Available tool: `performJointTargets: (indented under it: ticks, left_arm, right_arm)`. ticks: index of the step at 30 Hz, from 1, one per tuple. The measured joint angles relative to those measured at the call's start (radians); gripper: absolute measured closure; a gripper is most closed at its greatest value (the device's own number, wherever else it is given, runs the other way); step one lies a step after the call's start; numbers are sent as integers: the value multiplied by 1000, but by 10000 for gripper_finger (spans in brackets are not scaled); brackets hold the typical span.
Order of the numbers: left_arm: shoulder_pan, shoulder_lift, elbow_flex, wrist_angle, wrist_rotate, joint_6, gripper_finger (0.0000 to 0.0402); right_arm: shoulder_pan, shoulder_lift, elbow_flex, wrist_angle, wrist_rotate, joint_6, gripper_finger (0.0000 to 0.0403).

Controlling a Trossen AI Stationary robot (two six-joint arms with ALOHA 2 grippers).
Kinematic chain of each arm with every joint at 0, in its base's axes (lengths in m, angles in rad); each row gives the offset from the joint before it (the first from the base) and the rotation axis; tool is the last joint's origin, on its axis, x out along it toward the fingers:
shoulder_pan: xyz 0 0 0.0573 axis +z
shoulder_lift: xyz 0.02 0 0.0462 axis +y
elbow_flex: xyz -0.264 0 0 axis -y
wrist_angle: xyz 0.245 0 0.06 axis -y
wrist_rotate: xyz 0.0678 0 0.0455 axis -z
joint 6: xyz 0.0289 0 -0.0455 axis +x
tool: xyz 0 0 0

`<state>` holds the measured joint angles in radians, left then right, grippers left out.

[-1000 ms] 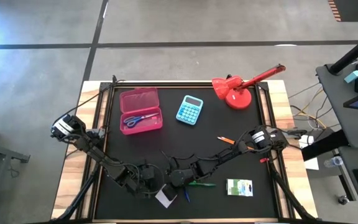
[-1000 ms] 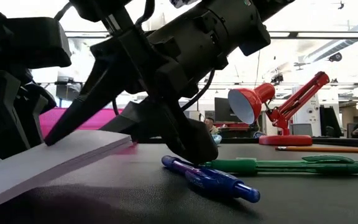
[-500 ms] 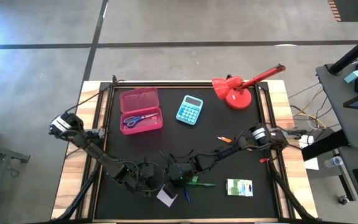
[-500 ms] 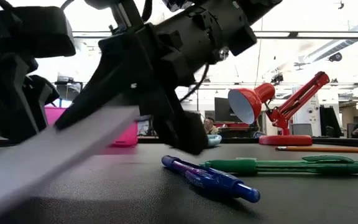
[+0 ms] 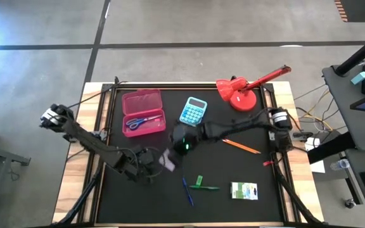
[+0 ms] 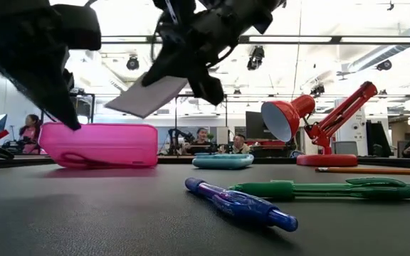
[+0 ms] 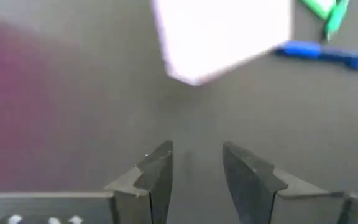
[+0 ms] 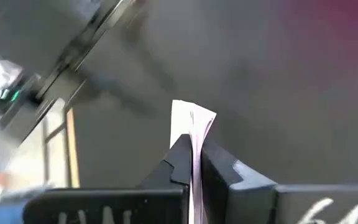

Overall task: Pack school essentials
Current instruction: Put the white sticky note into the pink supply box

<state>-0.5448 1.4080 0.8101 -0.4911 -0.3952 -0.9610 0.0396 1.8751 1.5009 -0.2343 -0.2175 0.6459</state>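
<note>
right gripper (image 5: 170, 158) | clamps pad (image 6: 146, 94), now lifted off table, carrying toward box (image 5: 144, 113) at 11 o'clock | left gripper (image 7: 194, 168) parted, empty | pens (image 5: 193, 187) remain

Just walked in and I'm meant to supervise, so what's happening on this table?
The right gripper has its jaws shut on the pale pink note pad, held in the air near the pink box, which holds the scissors. The left gripper hovers open beside it. Two pens lie on the mat.
</note>
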Motion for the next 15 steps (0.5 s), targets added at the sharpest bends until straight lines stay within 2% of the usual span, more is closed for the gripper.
performJointTargets:
  ticks: [9,15]
  left_arm:
    - [127,-179,-1,-169,-15,3,279]
    - [252,-293,-3,-232,-33,110,279]
  right_arm:
    - [-217,-7,0,101,11,-53,394]
    - [-299,-7,0,277,13,-9,394]
